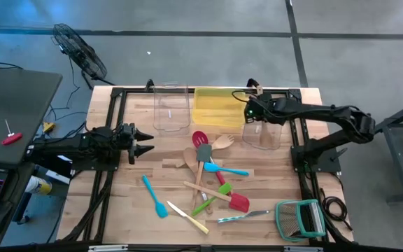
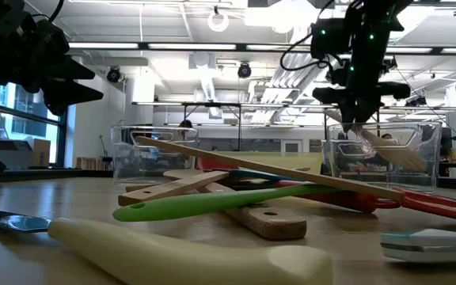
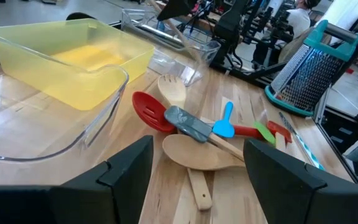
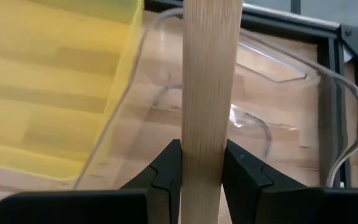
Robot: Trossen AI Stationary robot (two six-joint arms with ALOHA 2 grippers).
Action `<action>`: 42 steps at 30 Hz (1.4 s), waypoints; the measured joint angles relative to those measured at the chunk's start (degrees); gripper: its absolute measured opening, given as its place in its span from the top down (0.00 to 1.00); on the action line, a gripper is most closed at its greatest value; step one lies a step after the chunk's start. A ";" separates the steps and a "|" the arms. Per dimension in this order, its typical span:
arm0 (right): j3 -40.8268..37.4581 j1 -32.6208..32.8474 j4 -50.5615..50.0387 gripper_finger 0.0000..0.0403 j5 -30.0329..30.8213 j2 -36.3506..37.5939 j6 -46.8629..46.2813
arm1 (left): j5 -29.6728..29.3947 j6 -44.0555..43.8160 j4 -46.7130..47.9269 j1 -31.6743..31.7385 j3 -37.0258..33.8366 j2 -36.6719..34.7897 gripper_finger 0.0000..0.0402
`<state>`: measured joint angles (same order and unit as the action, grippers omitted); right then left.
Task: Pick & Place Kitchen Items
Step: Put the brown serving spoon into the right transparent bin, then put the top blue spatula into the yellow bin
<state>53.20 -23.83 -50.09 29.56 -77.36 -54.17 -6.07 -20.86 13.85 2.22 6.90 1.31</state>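
My right gripper (image 1: 252,112) (image 4: 202,171) is shut on a pale wooden utensil (image 2: 392,152) above the clear bin (image 1: 262,134) at the far right. The utensil's broad end reaches down inside that bin. My left gripper (image 1: 143,143) (image 3: 197,177) is open and empty at the table's left, above the wood, pointing toward the pile. The pile lies mid-table: a red slotted spoon (image 1: 200,137), a grey spatula (image 1: 203,152), a wooden fork (image 1: 223,142), a wooden spoon (image 1: 189,158), blue spatulas (image 1: 227,169) (image 1: 155,197), a red spatula (image 1: 234,199) and a green one (image 1: 203,206). My right gripper pinches the wooden utensil's flat handle (image 4: 205,134) between its two fingers (image 4: 166,168), by its narrow edges. The fingers come from above and lie across the handle. The utensil hangs slanted below them into the clear bin; whether its end touches the bin's floor I cannot tell.
A yellow bin (image 1: 219,106) and a second clear bin (image 1: 171,107) stand at the far edge, beside the first. A green-framed wire grater (image 1: 301,218) lies at the near right corner. A cream knife (image 1: 188,218) and a metal piece (image 1: 243,215) lie near the front edge.
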 joint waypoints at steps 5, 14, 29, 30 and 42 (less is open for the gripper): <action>-0.99 -1.12 0.02 0.78 -1.49 0.00 0.02 | 0.00 0.00 -0.04 0.00 0.00 0.01 0.39; -0.99 -1.04 0.91 0.32 -1.39 0.00 -0.11 | -2.31 0.02 -0.48 0.00 0.00 0.00 0.39; -0.99 4.15 21.30 0.31 -2.41 11.49 24.61 | -2.47 0.02 -0.46 0.00 0.00 0.01 0.39; -0.99 5.10 23.99 0.32 -3.97 13.21 27.66 | -2.47 0.02 -0.46 0.00 0.00 0.01 0.39; -0.97 19.04 37.51 0.32 -30.00 18.38 46.93 | -2.62 1.53 -0.44 0.00 0.00 -0.01 0.39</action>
<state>52.23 -4.79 -12.57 -0.44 -58.99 -7.24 -8.69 -19.33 13.41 2.22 6.90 1.30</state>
